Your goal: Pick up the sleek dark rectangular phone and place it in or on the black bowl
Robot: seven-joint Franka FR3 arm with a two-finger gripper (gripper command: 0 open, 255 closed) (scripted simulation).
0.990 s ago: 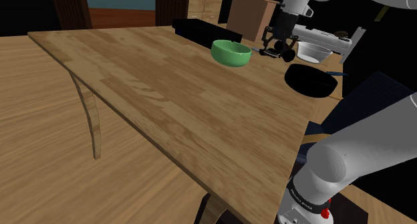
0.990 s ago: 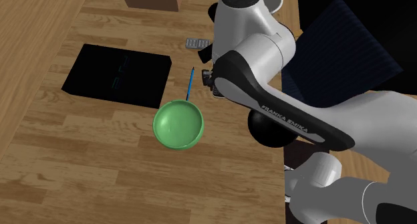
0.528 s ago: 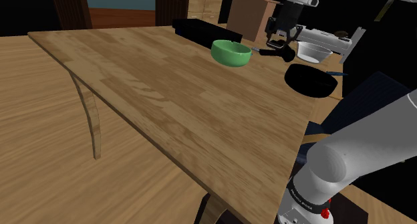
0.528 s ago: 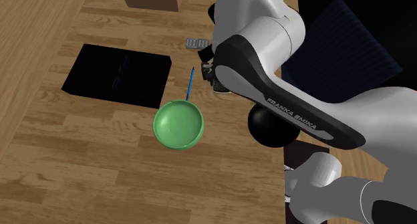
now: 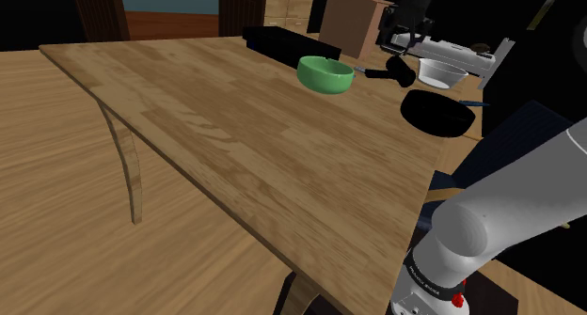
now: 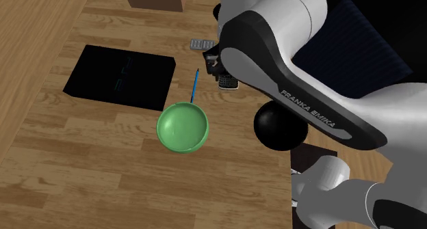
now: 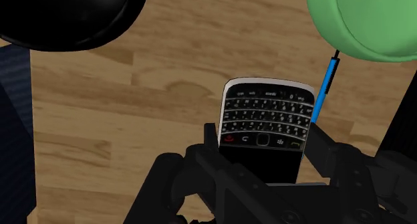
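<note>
The pincer (image 7: 264, 141) is clenched on the phone (image 7: 267, 116), one finger on each long side. The phone's long axis runs straight out from the palm. Its dark screen end sits between the fingers and its keypad end juts past the fingertips, face toward the wrist camera. In the shoulder view the pincer (image 5: 403, 33) hangs above the far right part of the bench (image 5: 235, 134), so I judge the phone to be clear of the wood, not resting on it.

The coming move turns on where the black bowl (image 5: 437, 113) lies. In the shoulder view it sits nearer than the pincer and a little to that view's right, close to the bench's right edge and lower than the hand. In the second exterior view the black bowl (image 6: 279, 126) lies toward the arm's stand from the phone (image 6: 229, 83), partly under the arm. In the wrist view the black bowl (image 7: 67, 15) is off past the keypad end, on the side away from the green bowl (image 7: 367, 22). A short carry toward the stand and then a descent should bring the phone over it.

By count: one phone, one black bowl, one green bowl, one white bowl (image 5: 442, 73) beyond the black one, one blue pen (image 7: 325, 85) just beside the green bowl, one flat black box (image 6: 120, 77), and one arm to do the work.
</note>
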